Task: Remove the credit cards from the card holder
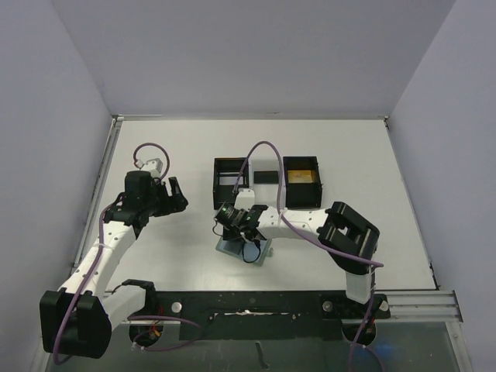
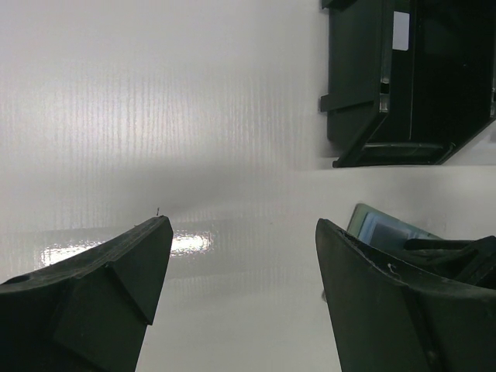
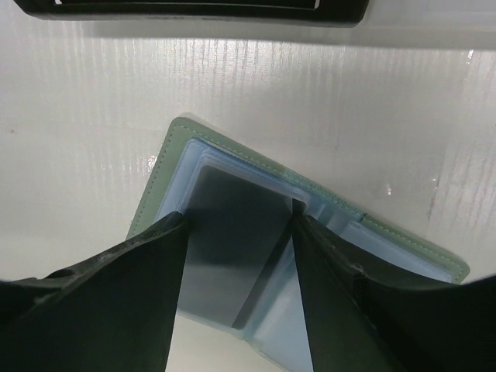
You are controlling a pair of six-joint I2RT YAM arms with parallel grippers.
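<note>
The card holder [image 3: 167,167] lies open on the table, teal-green outside with pale blue pockets. A grey credit card [image 3: 232,232] sits in its left pocket. My right gripper [image 3: 240,219] is down on the holder, open, with one fingertip at each long edge of that card. In the top view the right gripper [image 1: 246,239] covers most of the card holder [image 1: 265,250]. A gold-orange card [image 1: 301,177] lies in the right black box, and a black card [image 1: 266,177] lies in a white box between the black boxes. My left gripper [image 1: 177,194] hovers open and empty to the left.
Two black square boxes, the left one [image 1: 216,186] and the right one [image 1: 318,186], stand just behind the holder. The left wrist view shows the left box [image 2: 356,77] with a pale card [image 2: 401,31] in it, and a corner of the holder [image 2: 380,229].
</note>
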